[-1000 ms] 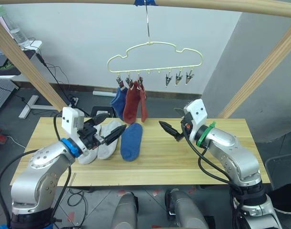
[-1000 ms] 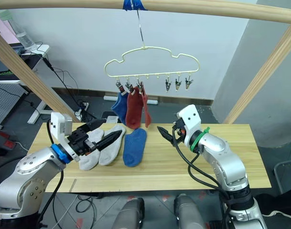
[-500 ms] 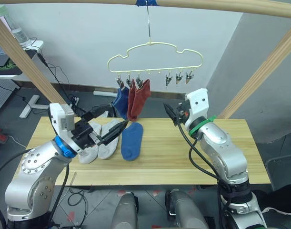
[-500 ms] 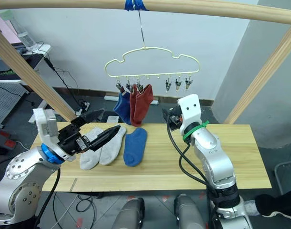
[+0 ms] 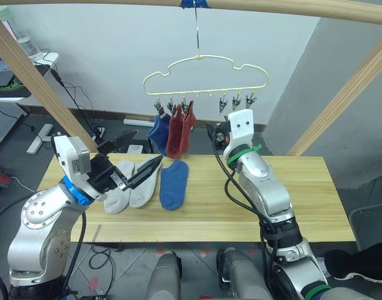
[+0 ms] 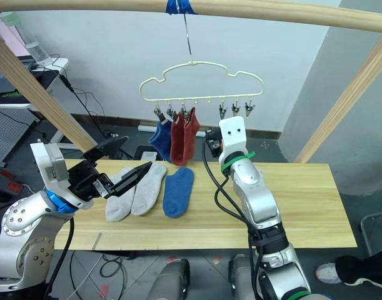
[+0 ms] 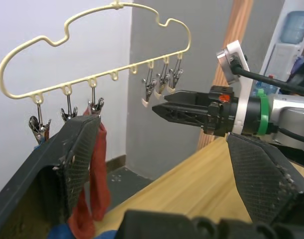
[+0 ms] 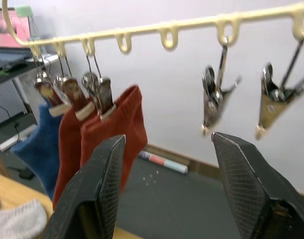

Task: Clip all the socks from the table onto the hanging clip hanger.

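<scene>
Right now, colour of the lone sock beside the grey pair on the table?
Blue sock; clearest in left eye view.

Pale-yellow clip hanger (image 5: 206, 78); socks: rust red (image 5: 177, 131), blue (image 5: 172, 183), grey (image 5: 142, 182).

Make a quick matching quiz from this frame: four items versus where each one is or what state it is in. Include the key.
Things:
1. rust red socks
2. grey socks
3. right gripper
4. left gripper

States:
A. open, empty, above the grey socks
B. raised beside the free clips
C. lying on the table
D. clipped to the hanger

Pairs: 1-D, 2-C, 3-B, 4-A
</scene>
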You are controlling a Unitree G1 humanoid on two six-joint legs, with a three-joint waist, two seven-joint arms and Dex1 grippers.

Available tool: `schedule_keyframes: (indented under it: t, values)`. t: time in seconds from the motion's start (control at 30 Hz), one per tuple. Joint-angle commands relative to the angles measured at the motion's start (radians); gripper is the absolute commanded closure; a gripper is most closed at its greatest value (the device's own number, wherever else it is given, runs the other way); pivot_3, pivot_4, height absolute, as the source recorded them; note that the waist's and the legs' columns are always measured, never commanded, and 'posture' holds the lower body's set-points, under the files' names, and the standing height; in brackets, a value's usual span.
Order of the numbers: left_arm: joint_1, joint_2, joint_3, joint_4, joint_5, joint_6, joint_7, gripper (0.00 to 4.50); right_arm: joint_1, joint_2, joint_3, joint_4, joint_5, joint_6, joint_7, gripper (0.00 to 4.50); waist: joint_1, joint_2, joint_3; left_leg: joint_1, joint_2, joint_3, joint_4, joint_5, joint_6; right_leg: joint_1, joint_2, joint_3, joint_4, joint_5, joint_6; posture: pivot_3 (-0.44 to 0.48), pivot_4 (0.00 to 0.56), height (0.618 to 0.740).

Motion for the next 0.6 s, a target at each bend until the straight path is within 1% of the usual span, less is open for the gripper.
schedule_keyframes:
  t: [0.03,0.3,0.6]
  values:
    - [0.001,0.013,0.007,-0.02,0.001,-0.011,0.008,0.0,-0.031,0.012,-0.024,0.007,-0.007,-0.04,-0.017,1.59,0.002,0.0,0.0,0.0,0.0,0.0,0.0,0.0,0.0,0.0,0.0,0.0,0.0,0.0,0.0,0.111,0.212,0.74]
    - [-0.044,0.019,0.003,-0.01,-0.006,-0.014,0.019,0.0,-0.087,0.015,-0.048,0.077,-0.019,-0.067,-0.047,1.59,0.014,0.0,0.0,0.0,0.0,0.0,0.0,0.0,0.0,0.0,0.0,0.0,0.0,0.0,0.0,0.12,0.209,0.74]
    - [-0.067,0.03,0.004,0.02,-0.008,-0.025,-0.002,0.0,-0.142,0.034,-0.067,0.141,-0.017,-0.103,-0.067,1.59,0.015,0.0,0.0,0.0,0.0,0.0,0.0,0.0,0.0,0.0,0.0,-0.001,0.0,0.0,0.0,0.127,0.206,0.74]
